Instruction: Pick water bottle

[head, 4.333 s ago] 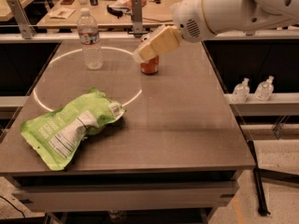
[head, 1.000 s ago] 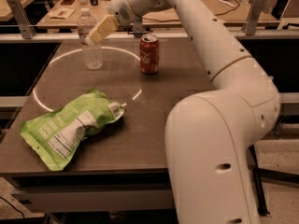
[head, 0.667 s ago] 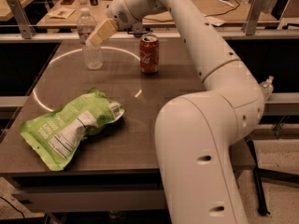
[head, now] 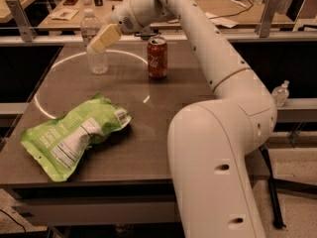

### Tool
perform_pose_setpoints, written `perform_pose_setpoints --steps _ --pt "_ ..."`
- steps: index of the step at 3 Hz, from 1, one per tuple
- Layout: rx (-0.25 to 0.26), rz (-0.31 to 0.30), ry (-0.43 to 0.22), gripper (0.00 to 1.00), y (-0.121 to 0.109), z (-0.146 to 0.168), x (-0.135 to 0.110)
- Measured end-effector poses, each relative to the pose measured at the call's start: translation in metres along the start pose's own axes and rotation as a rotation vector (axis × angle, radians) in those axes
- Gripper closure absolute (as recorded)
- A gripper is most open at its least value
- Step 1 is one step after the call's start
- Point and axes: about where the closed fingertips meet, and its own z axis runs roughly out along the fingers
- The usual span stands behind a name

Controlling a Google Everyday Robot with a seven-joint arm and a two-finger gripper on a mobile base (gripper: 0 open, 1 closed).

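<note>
Gripper [head: 97, 44] at the water bottle [head: 98, 61], beside red Coca-Cola can [head: 157, 58].

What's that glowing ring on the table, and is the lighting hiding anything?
Camera view: a thin bright ring of light lies on the dark table, curving past the water bottle; the gripper, up against the bottle's upper half, is evenly lit; the green bag casts a soft shadow to its right; nothing looks washed out.
</note>
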Motion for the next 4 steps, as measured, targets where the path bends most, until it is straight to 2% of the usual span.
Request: perform_pose_setpoints --steps 1,2,4 --pt "0.088 0.006 -0.017 0.00 -0.004 0.005 -0.009" --pt "0.145 0.006 -0.004 0.00 0.004 0.015 -0.011" --pt "0.156 0.016 0.028 0.00 0.014 0.030 -0.005"
